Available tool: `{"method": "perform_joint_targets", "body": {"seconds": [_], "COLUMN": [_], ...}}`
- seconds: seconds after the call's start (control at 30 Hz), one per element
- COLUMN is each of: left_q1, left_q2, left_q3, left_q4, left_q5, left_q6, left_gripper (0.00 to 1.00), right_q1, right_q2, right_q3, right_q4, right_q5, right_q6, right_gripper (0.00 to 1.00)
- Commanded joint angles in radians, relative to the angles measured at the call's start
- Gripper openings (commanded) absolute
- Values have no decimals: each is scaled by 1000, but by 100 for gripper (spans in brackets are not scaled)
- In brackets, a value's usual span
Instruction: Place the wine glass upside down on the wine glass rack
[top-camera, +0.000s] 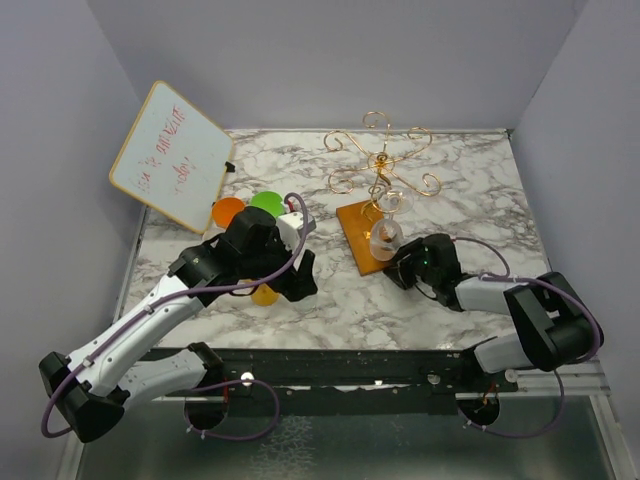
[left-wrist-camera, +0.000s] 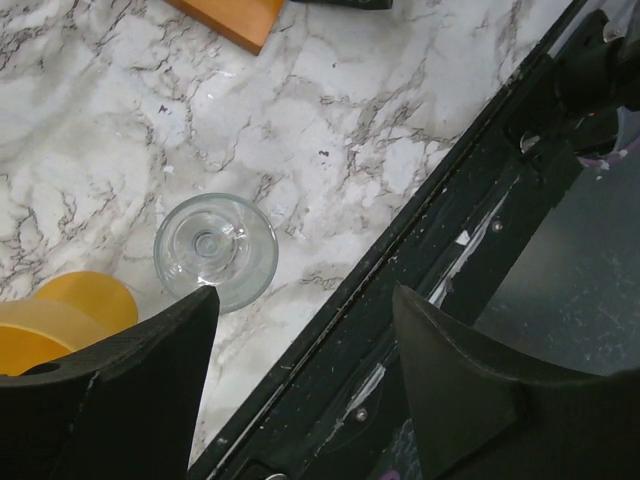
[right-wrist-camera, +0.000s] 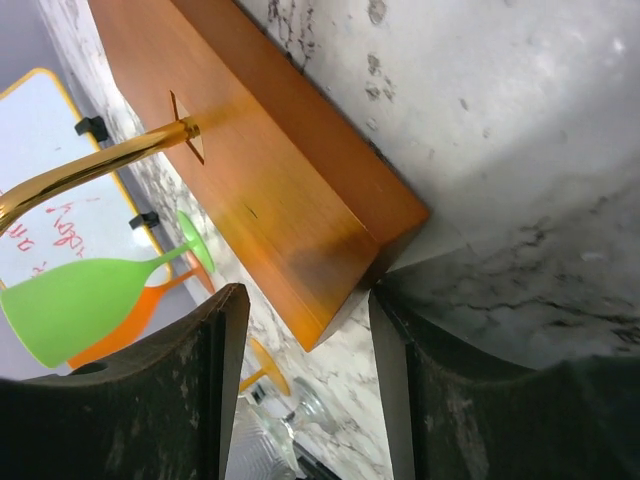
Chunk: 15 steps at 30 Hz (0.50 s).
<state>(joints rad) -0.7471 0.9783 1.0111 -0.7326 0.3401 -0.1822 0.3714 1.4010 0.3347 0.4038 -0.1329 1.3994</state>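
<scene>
Your right jaws spread, empty, low at rack (top-camera: 357, 235) base corner. Clear glass (top-camera: 386, 236) on rack, bowl down above base. Your left jaws spread, empty; second clear glass (left-wrist-camera: 215, 250) on tabletop (left-wrist-camera: 330, 120) just beside yellow glass (left-wrist-camera: 85, 300)

Gold wine glass rack (top-camera: 379, 165), orange-brown base (top-camera: 355, 228); grey-veined white marble table (top-camera: 470, 190).
</scene>
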Motion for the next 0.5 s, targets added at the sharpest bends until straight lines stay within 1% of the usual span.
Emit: {"method": "perform_joint_targets", "body": {"seconds": [0.0, 0.23, 0.27, 0.37, 0.47], "left_q1": [2, -7, -8, -18, -33], "left_q2": [21, 91, 103, 132, 156], "left_q3": [-7, -12, -10, -4, 1], "left_q4": [-27, -15, -14, -7, -3], "left_q5": [-114, -144, -147, -155, -165], "left_q6": [-16, -58, -62, -72, -84], "left_gripper": [70, 69, 68, 61, 57], "right_q1": [2, 2, 3, 1, 2], "right_q2": [91, 221, 238, 289, 341], "right_q3": [31, 130, 144, 184, 229], "right_q4": [35, 76, 81, 104, 127], "right_q5": [59, 101, 106, 126, 118], "right_q6": [5, -10, -14, -33, -64], "right_gripper": [56, 54, 54, 53, 50]}}
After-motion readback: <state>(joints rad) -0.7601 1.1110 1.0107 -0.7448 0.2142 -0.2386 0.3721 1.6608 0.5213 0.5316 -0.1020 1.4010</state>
